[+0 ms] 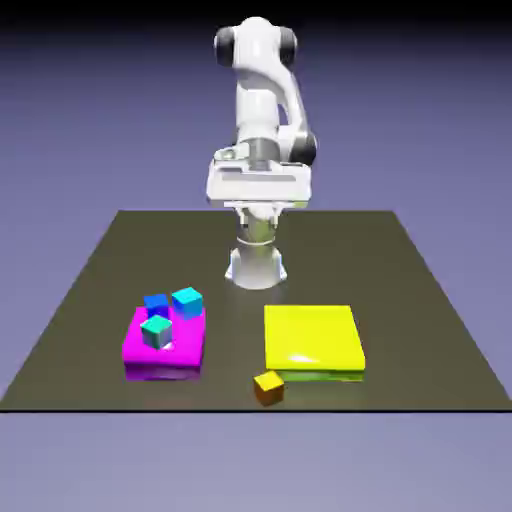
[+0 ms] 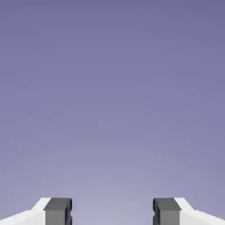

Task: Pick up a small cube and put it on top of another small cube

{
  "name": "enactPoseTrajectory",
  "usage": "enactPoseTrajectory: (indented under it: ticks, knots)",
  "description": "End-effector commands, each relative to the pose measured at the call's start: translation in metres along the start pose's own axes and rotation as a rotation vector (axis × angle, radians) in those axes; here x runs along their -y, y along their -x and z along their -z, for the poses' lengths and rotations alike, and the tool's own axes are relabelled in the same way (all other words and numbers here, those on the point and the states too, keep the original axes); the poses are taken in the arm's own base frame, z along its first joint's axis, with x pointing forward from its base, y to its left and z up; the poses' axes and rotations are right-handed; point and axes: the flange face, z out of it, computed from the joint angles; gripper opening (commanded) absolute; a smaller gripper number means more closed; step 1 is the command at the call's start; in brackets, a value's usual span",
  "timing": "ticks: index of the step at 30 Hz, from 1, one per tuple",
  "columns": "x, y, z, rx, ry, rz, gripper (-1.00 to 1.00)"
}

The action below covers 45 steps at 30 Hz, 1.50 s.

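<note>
The bench (image 1: 100, 290) is a dark, flat slab that fills the middle of the exterior view, with the plain backdrop (image 2: 112, 88) all around it. The white arm (image 1: 262, 120) rises from about the middle of the bench, folded up high, its hand held level well above the surface and away from every block.

The yellow slab (image 1: 312, 340) lies flat on the bench toward the exterior view's right, nothing resting on it. The magenta slab (image 1: 185, 345) lies toward the exterior view's left, well apart from the yellow one.

The claw (image 2: 112, 213) is spread wide: in the hand view its two grey fingertips (image 2: 58, 212) sit far apart at the bottom edge, and only backdrop shows between and beyond them. It grips nothing.

Three small cubes sit on the magenta slab. The cyan cube (image 1: 187, 301) is at the slab's far edge, the blue cube (image 1: 156, 304) is just beside it toward the exterior view's left, and the teal cube (image 1: 156, 332) stands nearer the camera, close to the blue one. No cube rests on another.

The orange cube (image 1: 268, 387) sits alone on the bare bench, just off the yellow slab's near left corner, between the two slabs and closest to the bench's front edge.
</note>
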Motion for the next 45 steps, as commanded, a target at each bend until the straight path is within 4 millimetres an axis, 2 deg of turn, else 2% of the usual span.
enactPoseTrajectory:
  ticks: [1,10,18,27,29,33,34,35,39,45]
  knots:
    - [0.0,-0.002,-0.011,0.022,0.031,-0.037,0.0]
    - [-0.012,-0.009,-0.112,0.217,0.308,-0.384,0.0]
    - [-0.038,0.005,-0.202,0.389,0.56,-0.712,0.0]
    - [-0.075,0.038,-0.292,0.593,0.858,-1.086,0.0]
    - [-0.076,0.04,-0.295,0.601,0.87,-1.1,0.0]
    - [-0.101,0.089,-0.337,0.601,0.87,-1.1,0.0]
    - [-0.101,0.089,-0.337,0.601,0.87,-1.1,-1.0]
    - [-0.101,0.089,-0.337,0.601,0.87,-1.1,-1.0]
    - [-0.078,0.039,-0.294,0.599,0.871,-1.098,-1.0]
    - [-0.14,-0.022,-0.221,0.531,0.917,-1.081,-1.0]
